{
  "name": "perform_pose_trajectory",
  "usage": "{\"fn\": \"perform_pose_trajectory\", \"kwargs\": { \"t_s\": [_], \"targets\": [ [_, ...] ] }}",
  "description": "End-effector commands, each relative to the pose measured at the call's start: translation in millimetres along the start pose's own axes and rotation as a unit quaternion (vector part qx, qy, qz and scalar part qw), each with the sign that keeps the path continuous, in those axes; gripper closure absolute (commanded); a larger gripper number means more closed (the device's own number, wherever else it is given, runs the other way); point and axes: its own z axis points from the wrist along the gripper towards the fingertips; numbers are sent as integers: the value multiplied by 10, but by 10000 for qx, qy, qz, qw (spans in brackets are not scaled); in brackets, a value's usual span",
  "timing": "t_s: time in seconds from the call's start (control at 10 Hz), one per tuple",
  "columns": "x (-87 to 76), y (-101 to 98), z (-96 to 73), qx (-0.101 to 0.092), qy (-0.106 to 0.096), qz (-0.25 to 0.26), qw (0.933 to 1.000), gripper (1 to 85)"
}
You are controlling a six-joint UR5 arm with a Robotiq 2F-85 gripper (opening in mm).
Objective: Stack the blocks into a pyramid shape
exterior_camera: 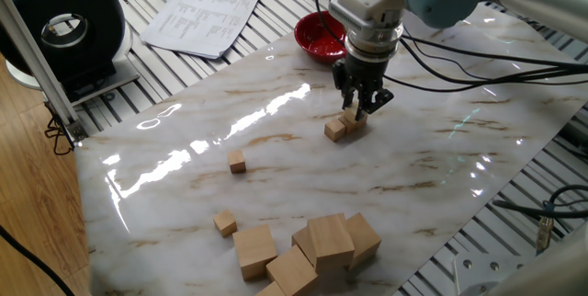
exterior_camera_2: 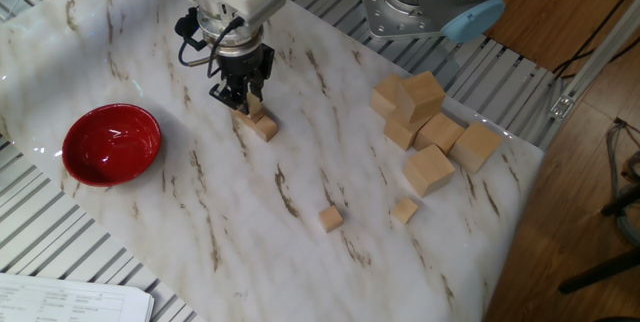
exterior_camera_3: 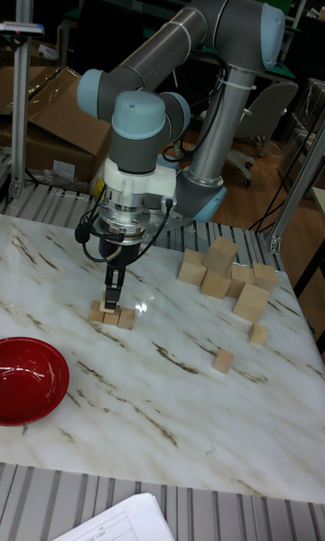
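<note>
Tan wood: a base row of small blocks [exterior_camera_3: 112, 314] sits on the marble surface [exterior_camera: 276, 149], three side by side as far as the tall view shows. Tool [exterior_camera_3: 109, 303] is down over the row, fingers closed on a small block [exterior_camera: 354, 112] at second-layer height, apparently placing it. Two loose small blocks remain: one [exterior_camera: 238, 161] mid-surface, one [exterior_camera: 225, 222] near the big cubes [exterior_camera: 312, 245]. My read: base done, second layer starting; roughly half left. Red bowl [exterior_camera_2: 111, 143] not involved.

Block row [exterior_camera_3: 111, 315] under fingers [exterior_camera_3: 110, 299]; two loose blocks [exterior_camera_3: 223, 359] apart (near large cubes [exterior_camera_3: 219, 273]).
</note>
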Motion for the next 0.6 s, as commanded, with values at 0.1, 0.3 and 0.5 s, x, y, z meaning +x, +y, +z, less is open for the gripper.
{"fn": "perform_pose_trajectory", "kwargs": {
  "t_s": [0.1,0.3,0.5],
  "targets": [
    [-9,-29,-13,38,-60,56,10000,847],
    [-10,-32,-8,45,-68,79,9999,847],
    [67,-150,-3,268,73,222,9994,847]
  ]
}}
